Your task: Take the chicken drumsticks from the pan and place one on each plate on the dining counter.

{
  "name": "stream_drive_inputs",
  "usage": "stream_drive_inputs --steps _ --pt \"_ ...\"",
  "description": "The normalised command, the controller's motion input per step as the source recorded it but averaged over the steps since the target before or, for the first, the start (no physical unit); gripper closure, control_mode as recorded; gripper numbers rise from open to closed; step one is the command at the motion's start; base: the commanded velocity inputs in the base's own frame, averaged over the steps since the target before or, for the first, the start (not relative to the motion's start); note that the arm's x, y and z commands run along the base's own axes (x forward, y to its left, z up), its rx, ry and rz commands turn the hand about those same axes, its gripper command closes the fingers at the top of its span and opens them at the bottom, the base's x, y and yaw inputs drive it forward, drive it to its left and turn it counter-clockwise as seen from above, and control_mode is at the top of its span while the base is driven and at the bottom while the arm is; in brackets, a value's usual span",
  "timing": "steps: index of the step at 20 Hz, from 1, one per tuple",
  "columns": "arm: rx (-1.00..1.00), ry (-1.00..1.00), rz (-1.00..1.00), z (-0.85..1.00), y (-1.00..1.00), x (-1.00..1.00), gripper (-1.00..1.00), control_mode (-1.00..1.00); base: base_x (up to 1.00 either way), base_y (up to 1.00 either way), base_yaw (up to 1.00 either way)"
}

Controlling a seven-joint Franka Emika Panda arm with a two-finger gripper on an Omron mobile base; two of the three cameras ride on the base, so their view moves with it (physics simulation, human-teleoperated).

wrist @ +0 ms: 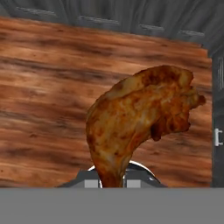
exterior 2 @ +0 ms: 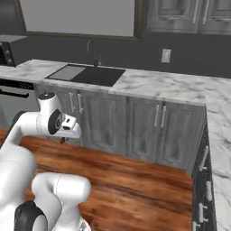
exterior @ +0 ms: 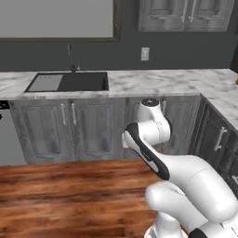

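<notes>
Drumstick in transit, no delivery confirmed.
One chicken drumstick is clamped by its narrow end between the closed fingers, its meaty end projecting ahead of them over the wood floor. Judged progress: pickup complete, placement outstanding. Count: one drumstick visible; pan and plates uncounted. The sink lies well beyond the fingers.

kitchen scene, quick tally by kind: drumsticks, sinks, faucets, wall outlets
chicken drumstick: 1, held in the shut gripper above the wood floor
sink: 1
faucet: 1
wall outlet: 1
total: 4
</notes>
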Motion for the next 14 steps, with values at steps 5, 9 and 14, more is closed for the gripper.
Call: stream_drive_inputs --steps 5,9,14 --pt "0.0 0.0 0.0 0.0 0.0 0.0 1.0 1.0 0.98 0.0 0.48" --pt "0.0 0.0 0.0 0.0 0.0 0.0 1.0 1.0 0.88 0.0 0.68" --pt "0.0 0.0 0.0 0.0 0.0 0.0 1.0 1.0 0.84 0.0 0.73"
